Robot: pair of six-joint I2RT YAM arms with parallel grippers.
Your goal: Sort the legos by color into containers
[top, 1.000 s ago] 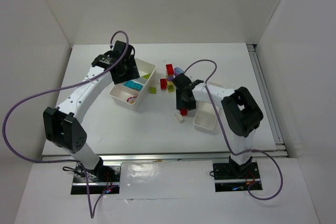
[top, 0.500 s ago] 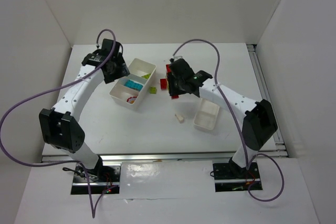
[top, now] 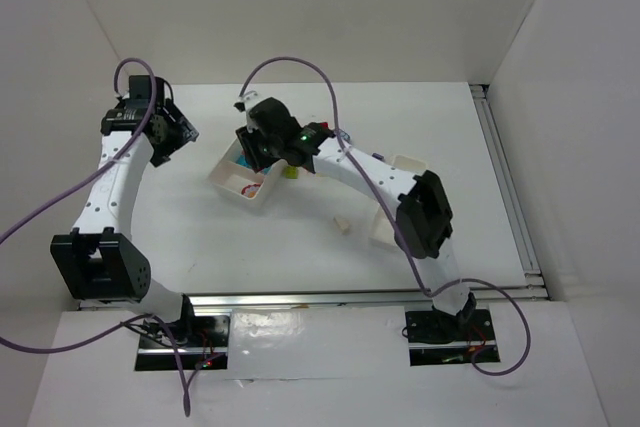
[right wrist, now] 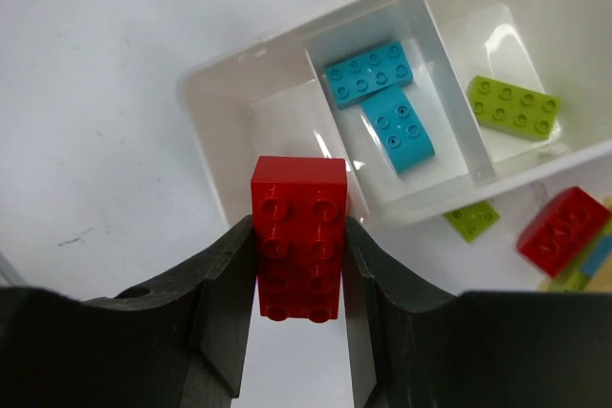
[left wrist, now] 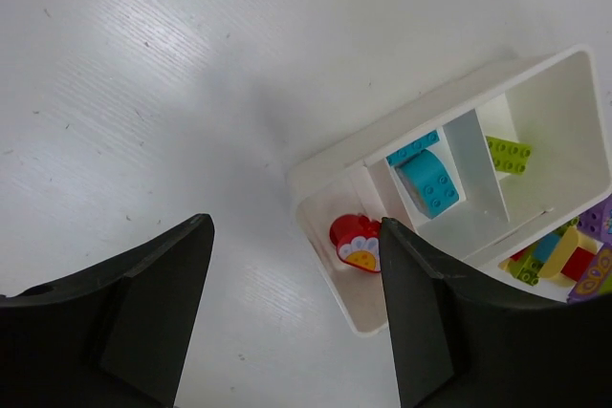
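I note the right gripper (right wrist: 298, 246) swung from the pile (left wrist: 559, 260) to over the tray (right wrist: 206, 145), clamping a red brick (right wrist: 298, 207); left gripper (left wrist: 295, 226) withdrew leftward, wide, empty.

I see the red brick (right wrist: 297, 236) as glossy, smooth plastic. The tray (right wrist: 287, 37) shines likewise; the table (left wrist: 143, 64) looks matt and finely ribbed.

Hangs the right gripper (top: 252, 155) over the long tray (top: 236, 187), arm stretched across; jaws hidden from above. Holds the left gripper (top: 172, 137) well to the left of it, over bare table (top: 200, 237). Just right of the right gripper, a green lego (top: 291, 171); nearer that arm's base, a pale bit (top: 342, 225) and the small tray (top: 383, 234).
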